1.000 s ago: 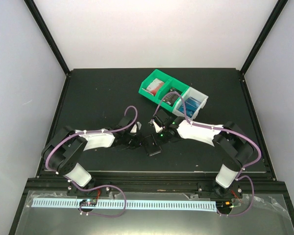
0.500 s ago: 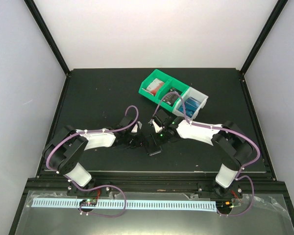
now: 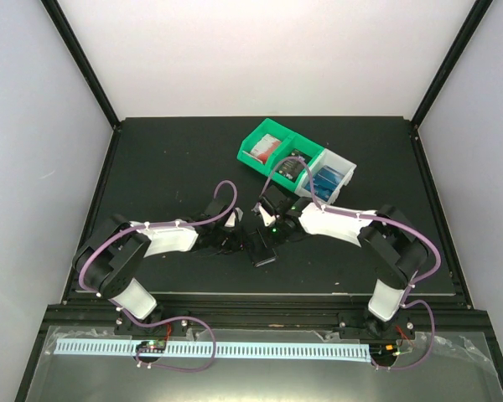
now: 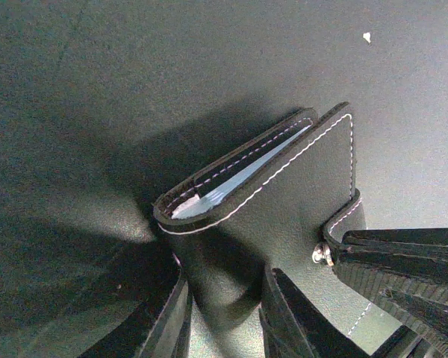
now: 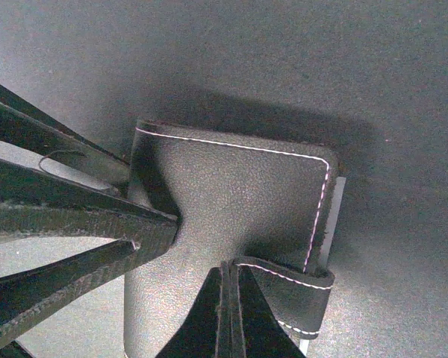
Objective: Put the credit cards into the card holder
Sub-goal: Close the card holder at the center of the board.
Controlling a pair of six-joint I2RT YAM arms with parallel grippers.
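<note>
Mid-frame, my left gripper [image 4: 225, 297] clamps the card holder [image 4: 284, 201], right gripper [image 5: 229, 298] pinched shut at its tab [image 5: 287, 282]; one pale blue card [image 4: 235, 181] in, more cards [image 3: 329, 177] left in the bins [image 3: 250, 139].

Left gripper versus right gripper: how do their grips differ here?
The left gripper has its jaws parted around the card holder; the right gripper is pinched fully shut on the thin snap tab. The left gripper reaches in from the left, the right gripper from the right. Both hold one holder.
</note>
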